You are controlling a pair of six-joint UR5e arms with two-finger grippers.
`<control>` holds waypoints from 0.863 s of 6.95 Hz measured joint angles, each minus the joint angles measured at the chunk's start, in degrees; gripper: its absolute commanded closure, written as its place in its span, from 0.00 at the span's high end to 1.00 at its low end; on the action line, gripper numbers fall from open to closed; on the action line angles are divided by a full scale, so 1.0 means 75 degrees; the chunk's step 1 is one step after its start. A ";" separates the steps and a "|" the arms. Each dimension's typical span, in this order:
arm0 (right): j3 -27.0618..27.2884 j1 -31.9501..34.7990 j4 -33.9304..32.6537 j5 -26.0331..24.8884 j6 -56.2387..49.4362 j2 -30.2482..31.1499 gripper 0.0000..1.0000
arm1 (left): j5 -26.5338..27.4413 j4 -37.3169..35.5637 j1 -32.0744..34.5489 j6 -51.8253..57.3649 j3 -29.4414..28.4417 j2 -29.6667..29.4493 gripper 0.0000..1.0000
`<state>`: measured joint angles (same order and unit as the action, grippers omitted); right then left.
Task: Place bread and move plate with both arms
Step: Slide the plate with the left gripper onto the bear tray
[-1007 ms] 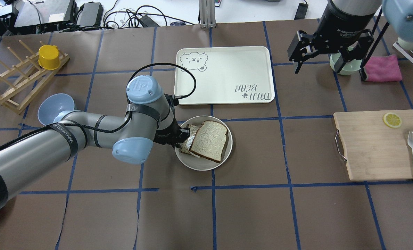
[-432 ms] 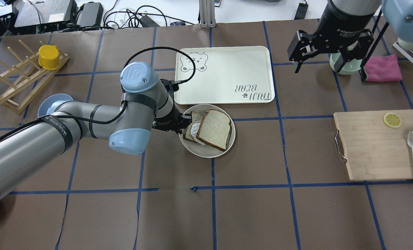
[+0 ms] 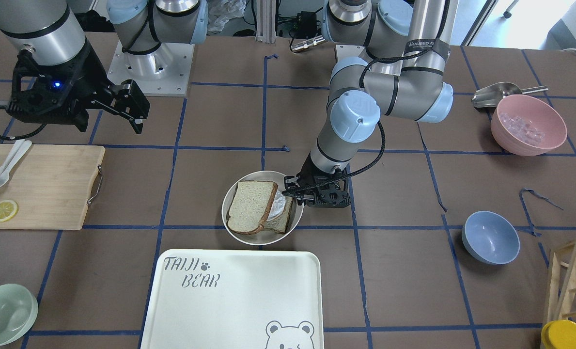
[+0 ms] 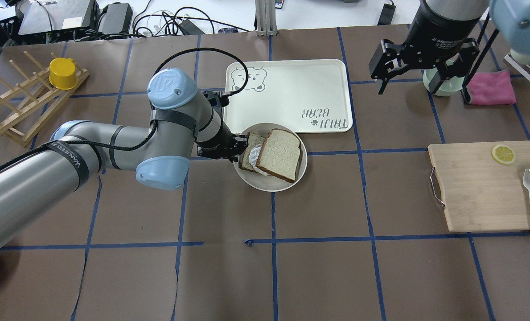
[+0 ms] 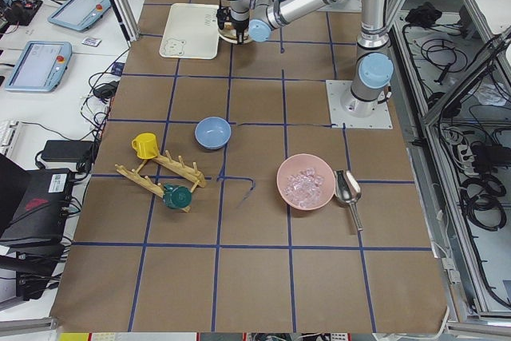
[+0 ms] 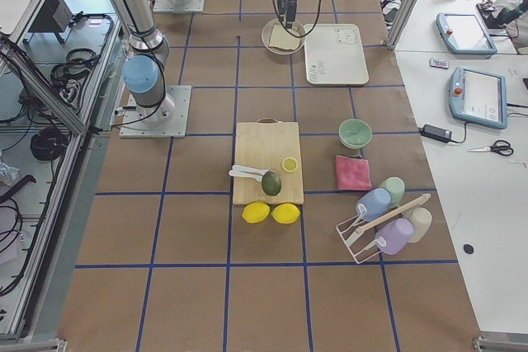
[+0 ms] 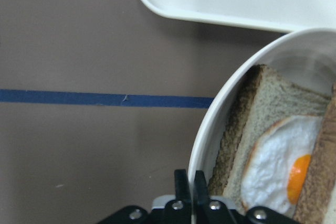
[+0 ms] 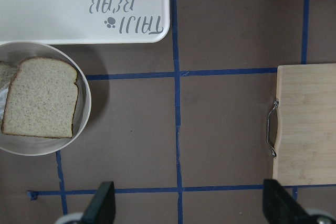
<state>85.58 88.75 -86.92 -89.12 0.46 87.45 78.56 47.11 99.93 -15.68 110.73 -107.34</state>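
The bread (image 4: 280, 154) lies on the round cream plate (image 4: 270, 189), leaning over a smaller slice with a fried egg (image 7: 273, 166). My left gripper (image 4: 239, 149) is shut on the plate's left rim (image 7: 210, 140); the jaws pinch the rim in the left wrist view. The plate's far edge touches or overlaps the near edge of the TAIJI BEAR tray (image 4: 291, 89). My right gripper (image 4: 423, 78) hangs open and empty high over the far right of the table. Its wrist view shows the bread (image 8: 41, 98) and plate (image 8: 84, 119) at the left.
A wooden cutting board (image 4: 483, 187) with a lemon slice, utensils and an avocado lies at the right. A pale green bowl (image 3: 4, 308) and pink cloth (image 4: 492, 87) sit behind the right gripper. A blue bowl (image 3: 490, 237), pink bowl (image 3: 528, 124) and wooden rack (image 4: 28, 102) stand on the left side.
My left gripper has carried the plate with both slices away from the robot and slightly right, up to the tray's near edge. The right arm has not moved.
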 measured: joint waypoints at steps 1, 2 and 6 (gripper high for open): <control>0.0002 0.0001 0.0007 0.0000 0.0002 -0.0004 1.00 | -0.0146 0.0007 -0.0080 -0.0058 -0.0185 -0.0096 0.00; 0.0001 0.0001 0.0013 0.0000 0.0000 -0.0006 1.00 | -0.0204 0.0065 -0.0122 -0.0118 -0.0580 -0.0305 0.00; 0.0002 -0.0008 0.0036 -0.0011 -0.0005 -0.0003 1.00 | -0.0335 0.0393 -0.0152 -0.0202 -0.2679 -0.1786 0.00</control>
<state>85.60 88.68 -86.65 -89.20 0.42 87.43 76.05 50.06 98.79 -17.19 90.64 -120.73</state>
